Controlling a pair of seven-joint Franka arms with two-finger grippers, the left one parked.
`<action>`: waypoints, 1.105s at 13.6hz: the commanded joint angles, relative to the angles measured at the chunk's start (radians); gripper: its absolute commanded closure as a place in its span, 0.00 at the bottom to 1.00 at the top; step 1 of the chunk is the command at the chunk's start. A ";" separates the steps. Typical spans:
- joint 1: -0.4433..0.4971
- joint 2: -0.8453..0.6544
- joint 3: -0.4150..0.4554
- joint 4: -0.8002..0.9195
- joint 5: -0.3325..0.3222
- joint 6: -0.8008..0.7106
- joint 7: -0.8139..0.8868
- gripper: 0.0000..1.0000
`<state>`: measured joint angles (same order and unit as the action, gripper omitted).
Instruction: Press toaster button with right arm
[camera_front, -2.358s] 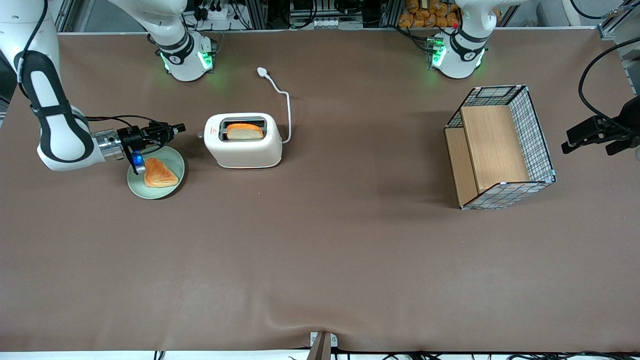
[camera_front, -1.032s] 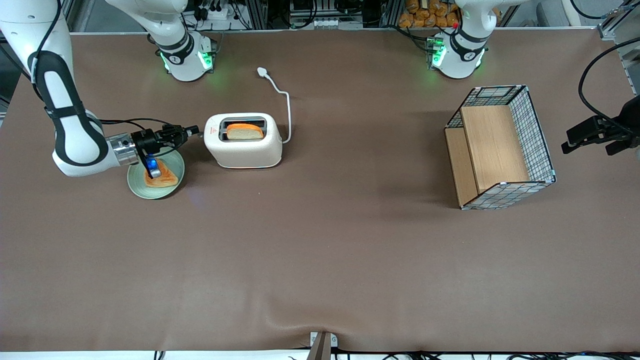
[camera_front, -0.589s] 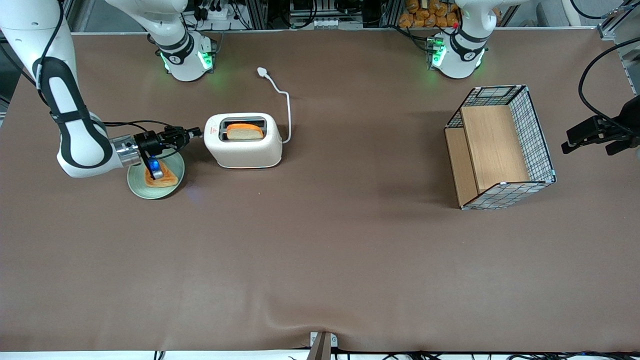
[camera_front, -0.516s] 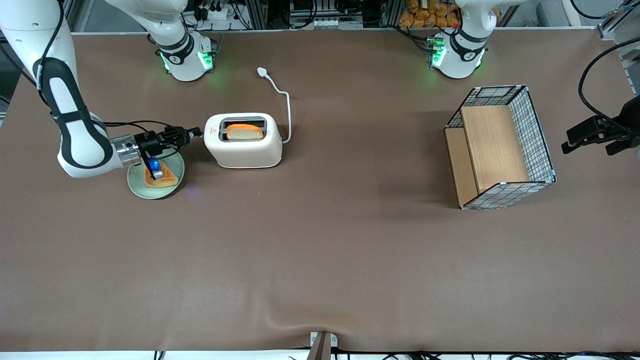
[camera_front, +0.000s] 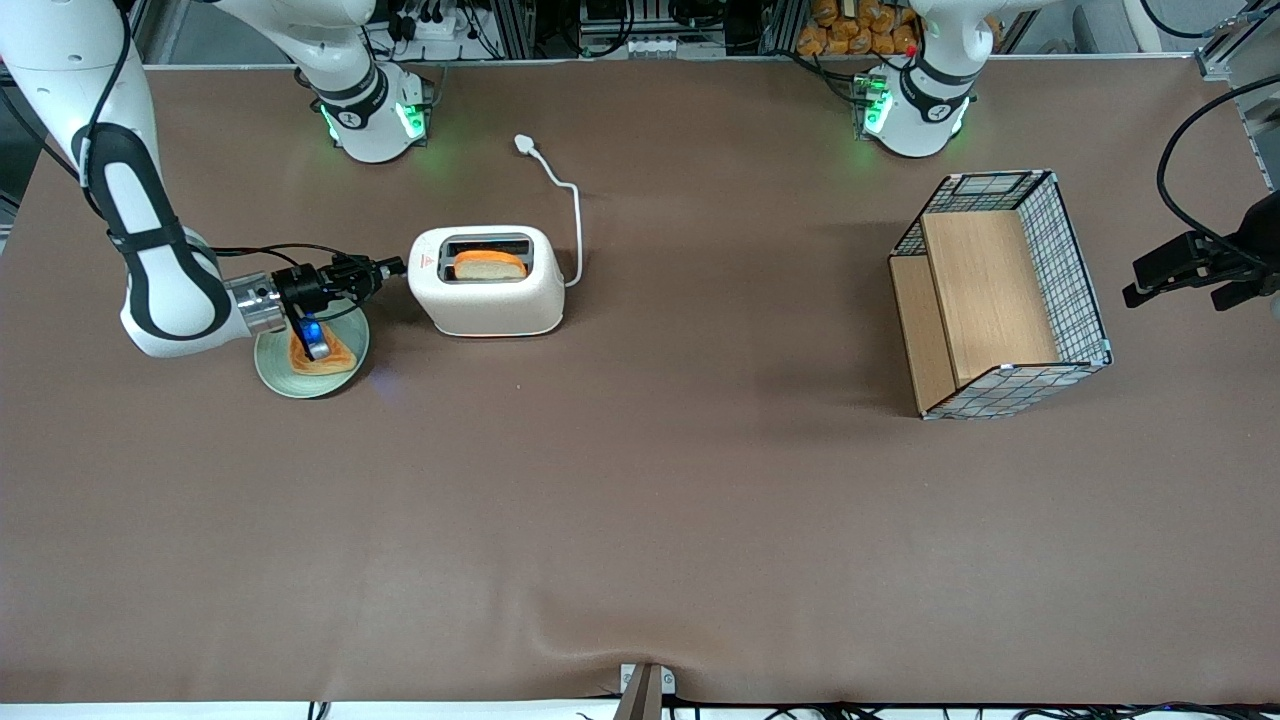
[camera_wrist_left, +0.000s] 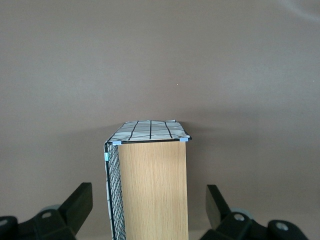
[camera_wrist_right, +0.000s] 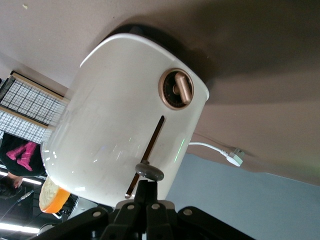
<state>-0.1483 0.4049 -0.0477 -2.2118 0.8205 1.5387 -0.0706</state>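
The slim black gripper (camera_wrist_right: 146, 200) of the glossy white right arm (camera_front: 160, 275) has its jaws clenched together, tips touching the tiny grey lever knob (camera_wrist_right: 149, 172). Just past them stands the cream-white rounded toaster (camera_front: 487, 281), its bread slice (camera_front: 489, 265) sunk partly out of sight. In the front view the knob is hidden. The jaws have crept closer since earlier.

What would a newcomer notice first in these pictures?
Probably the gripper, its tips shut and touching the toaster button on the toaster's narrow end. A bread slice stands in the slot, and another slice lies on a green plate under the wrist. A wire basket sits toward the parked arm's end.
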 joint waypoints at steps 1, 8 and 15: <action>0.027 0.029 -0.003 0.001 0.022 0.038 -0.017 0.96; 0.075 0.045 -0.003 0.000 0.020 0.127 -0.017 0.95; 0.113 0.045 -0.004 0.000 -0.024 0.201 -0.018 0.95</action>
<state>-0.0773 0.4275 -0.0531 -2.2083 0.8026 1.6513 -0.0708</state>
